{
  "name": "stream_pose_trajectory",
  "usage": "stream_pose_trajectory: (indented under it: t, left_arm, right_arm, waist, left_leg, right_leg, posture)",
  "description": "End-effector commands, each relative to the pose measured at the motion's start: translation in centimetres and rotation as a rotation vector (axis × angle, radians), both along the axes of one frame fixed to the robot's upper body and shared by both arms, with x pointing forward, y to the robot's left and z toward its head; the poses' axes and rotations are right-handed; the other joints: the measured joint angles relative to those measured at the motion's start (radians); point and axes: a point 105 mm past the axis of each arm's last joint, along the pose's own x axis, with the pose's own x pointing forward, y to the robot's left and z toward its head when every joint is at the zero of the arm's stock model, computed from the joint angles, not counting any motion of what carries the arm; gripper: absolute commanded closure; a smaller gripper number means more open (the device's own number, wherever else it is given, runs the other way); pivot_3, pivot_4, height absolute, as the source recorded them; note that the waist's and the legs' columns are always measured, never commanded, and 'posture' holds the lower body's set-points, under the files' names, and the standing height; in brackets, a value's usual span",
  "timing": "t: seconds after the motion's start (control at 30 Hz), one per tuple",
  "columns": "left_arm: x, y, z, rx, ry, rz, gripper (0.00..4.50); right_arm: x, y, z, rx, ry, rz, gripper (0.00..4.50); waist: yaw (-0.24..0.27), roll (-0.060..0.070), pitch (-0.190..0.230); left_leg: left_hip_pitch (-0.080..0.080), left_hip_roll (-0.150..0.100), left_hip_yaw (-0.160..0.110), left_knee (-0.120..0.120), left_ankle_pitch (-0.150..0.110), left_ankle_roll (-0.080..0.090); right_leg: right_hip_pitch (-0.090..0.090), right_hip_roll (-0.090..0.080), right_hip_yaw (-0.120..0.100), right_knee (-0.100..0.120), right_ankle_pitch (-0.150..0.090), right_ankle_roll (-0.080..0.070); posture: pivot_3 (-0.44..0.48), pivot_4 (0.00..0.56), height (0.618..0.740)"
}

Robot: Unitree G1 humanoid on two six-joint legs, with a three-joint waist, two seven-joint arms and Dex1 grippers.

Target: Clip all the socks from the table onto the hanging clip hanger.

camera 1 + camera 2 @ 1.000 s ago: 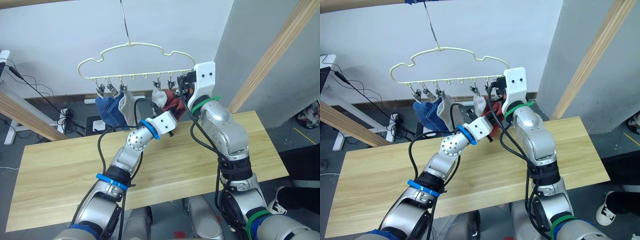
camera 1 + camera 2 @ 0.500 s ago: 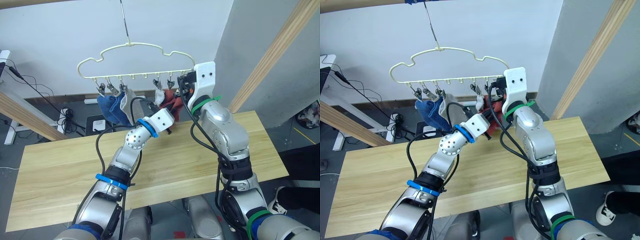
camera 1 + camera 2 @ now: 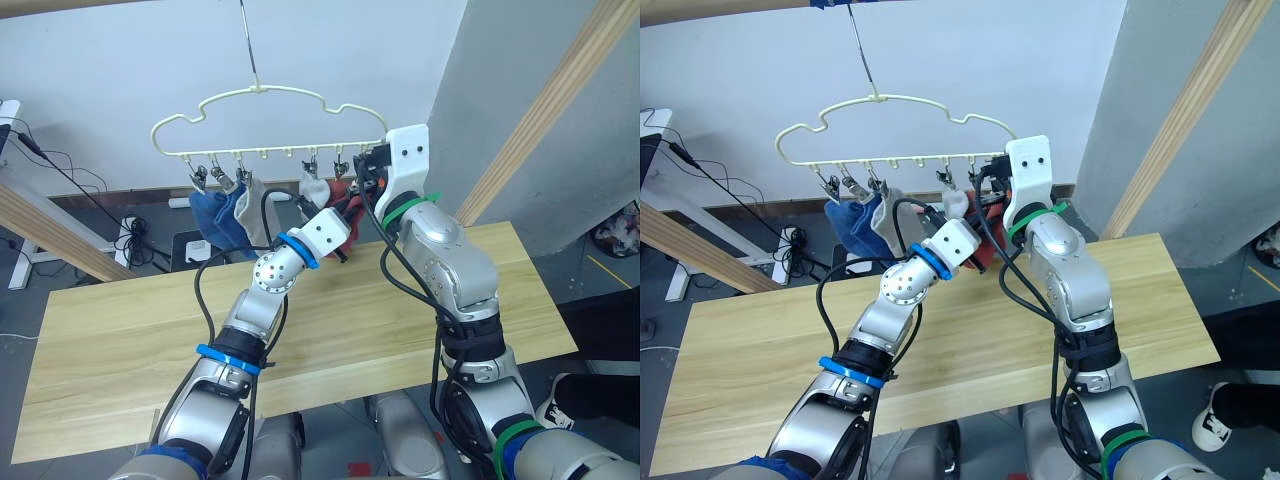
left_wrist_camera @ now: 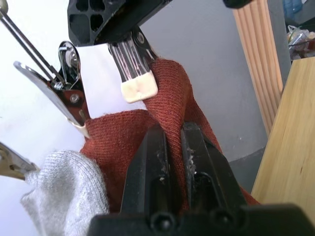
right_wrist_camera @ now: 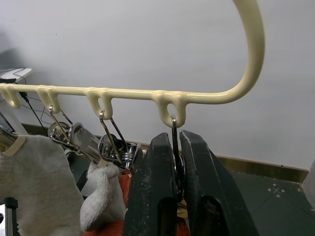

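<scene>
Both arms are up at the thin pale yellow-green wire clip hanger with the wavy cloud outline (image 3: 265, 120), which hangs by its hook above the far edge of the long light wooden plank table (image 3: 120, 330); the tabletop has no socks lying on it.

Along the hanger's bar, from the robot's left: a blue ankle sock (image 3: 212, 215) hangs clipped, with a light grey ankle sock (image 3: 252, 205) right beside it and touching it; further along there's another light grey sock (image 3: 316, 190), then the rust-red fabric next to it.

The left gripper (image 4: 172, 147) has its two black fingers pressed nearly together, pinching a fold of the soft rust-red ankle sock (image 4: 123, 142); that sock is held up right under the clips at the right end of the bar. In the left wrist view a metal clip with a cream pad (image 4: 135, 83) sits against the sock's upper edge, another metal clip (image 4: 69, 93) bites the red fabric beside it, and the grey sock (image 4: 69, 187) touches the red one.

The right gripper (image 5: 174, 147) is at the last loop of the bar; its fingers are squeezed onto the wire of the end metal clip (image 5: 173, 130) hanging from that loop.
</scene>
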Motion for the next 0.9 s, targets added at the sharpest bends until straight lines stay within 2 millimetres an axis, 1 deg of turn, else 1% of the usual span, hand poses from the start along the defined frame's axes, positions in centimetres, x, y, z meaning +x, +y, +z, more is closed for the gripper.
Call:
stream_pose_trajectory:
  t: [0.03,0.13,0.17,0.23,0.33,0.4,0.43,0.47,0.53,0.6,0.7,0.83,0.87,0.9]
  left_arm:
    - [-0.2,-0.5,2.1,-0.034,-0.056,-0.023,4.50]
    - [0.0,-0.5,2.2,-0.071,-0.025,-0.020,4.50]
    - [0.0,-0.6,2.3,-0.072,-0.026,-0.022,4.50]
    - [0.0,-0.5,2.4,-0.089,-0.022,-0.021,4.50]
    - [-0.1,-0.6,2.4,-0.126,0.017,-0.042,4.50]
    - [-0.7,-0.8,1.7,-0.137,0.090,-0.102,3.78]
    - [-1.1,-0.8,1.3,-0.123,0.116,-0.137,3.55]
    - [-1.5,-0.8,1.0,-0.112,0.133,-0.158,3.25]
    - [-2.5,0.0,0.4,-0.070,0.167,-0.212,2.69]
    - [-3.6,1.2,-0.1,-0.034,0.216,-0.263,2.08]
    - [-5.2,2.9,-0.1,0.007,0.256,-0.316,1.25]
    - [-7.4,6.8,0.9,0.059,0.339,-0.347,0.16]
    - [-7.7,8.0,1.3,0.070,0.354,-0.324,0.03]
    - [-8.0,9.3,1.7,0.080,0.366,-0.294,0.03]
  right_arm:
    - [-0.7,0.2,1.0,0.010,-0.038,0.014,4.50]
    - [-0.7,0.1,1.0,0.015,-0.036,0.005,3.56]
    - [-0.7,0.0,1.1,0.017,-0.038,0.000,3.21]
    - [-0.8,-0.3,1.2,0.023,-0.042,-0.007,2.36]
    - [-1.1,-0.7,1.5,0.029,-0.050,-0.004,1.38]
    - [-1.8,-1.2,1.7,0.024,-0.063,0.014,0.63]
    - [-2.2,-1.4,1.7,0.016,-0.067,0.028,0.26]
    - [-2.5,-1.5,1.7,0.011,-0.068,0.038,0.00]
    - [-3.3,-1.9,1.5,-0.017,-0.068,0.080,0.00]
    - [-4.3,-2.2,1.3,-0.061,-0.070,0.136,0.00]
    - [-5.6,-2.4,1.0,-0.127,-0.075,0.215,0.00]
    - [-7.6,-3.2,0.5,-0.282,-0.096,0.353,0.00]
    - [-7.9,-3.6,0.5,-0.327,-0.104,0.381,0.00]
    - [-8.2,-4.1,0.4,-0.366,-0.107,0.403,0.00]
  waist:
    - [0.000,0.000,0.000]
    - [0.000,0.000,0.000]
    - [0.000,0.000,0.000]
    - [0.000,0.000,0.000]
    - [0.000,0.000,0.000]
    - [0.000,0.000,0.000]
    - [0.000,0.000,0.000]
    - [0.000,0.000,0.000]
    - [-0.002,0.000,0.000]
    - [-0.003,0.000,0.000]
    - [-0.002,0.000,0.000]
    - [0.000,0.000,0.000]
    - [0.001,0.000,0.000]
    - [0.000,0.000,0.000]
  left_leg:
    - [0.000,0.000,0.000,0.000,0.000,0.000]
    - [0.000,0.000,0.000,0.000,0.000,0.000]
    - [0.000,0.000,0.000,0.000,0.000,0.000]
    - [0.000,0.000,0.000,0.000,0.000,0.000]
    - [0.000,0.000,0.000,0.000,0.000,0.000]
    - [0.000,0.000,0.000,0.000,0.000,0.000]
    - [-0.001,0.000,0.000,0.000,0.000,0.000]
    - [-0.001,0.000,0.000,0.000,0.000,0.000]
    - [0.000,0.000,0.000,0.000,0.000,0.000]
    - [0.000,0.000,0.000,0.000,0.000,0.000]
    - [0.000,0.001,0.000,0.000,0.000,0.000]
    - [0.000,0.001,-0.001,0.000,0.000,0.000]
    - [0.001,0.001,-0.001,0.000,0.000,0.000]
    - [0.001,0.001,-0.001,0.000,0.000,0.000]
  right_leg:
    - [0.000,0.000,0.000,0.000,0.000,0.000]
    - [0.000,0.000,0.000,0.000,0.000,0.000]
    - [0.000,0.000,0.000,0.000,0.000,0.000]
    - [0.000,0.000,0.000,0.000,0.000,0.000]
    - [0.000,0.000,0.000,0.000,0.000,0.000]
    - [0.000,0.000,0.000,0.000,0.000,0.000]
    - [0.000,0.000,0.000,0.000,0.000,0.000]
    - [0.000,0.000,0.000,-0.001,0.000,0.000]
    - [0.000,0.000,0.000,-0.001,0.000,0.000]
    - [0.000,0.000,0.000,0.000,0.000,0.000]
    - [0.000,0.001,0.000,0.000,0.000,0.000]
    - [0.001,0.001,0.000,-0.001,0.000,0.000]
    - [0.001,0.001,0.000,-0.001,0.000,0.000]
    - [0.001,0.001,0.000,-0.001,0.000,0.000]
  posture:
    - [-0.257,0.291,0.733]
    - [-0.256,0.291,0.733]
    - [-0.256,0.291,0.733]
    - [-0.253,0.292,0.733]
    - [-0.251,0.293,0.733]
    - [-0.251,0.294,0.733]
    - [-0.251,0.294,0.733]
    - [-0.253,0.295,0.733]
    - [-0.255,0.295,0.733]
    - [-0.256,0.296,0.733]
    - [-0.252,0.298,0.733]
    - [-0.234,0.294,0.733]
    - [-0.229,0.293,0.733]
    - [-0.223,0.291,0.733]
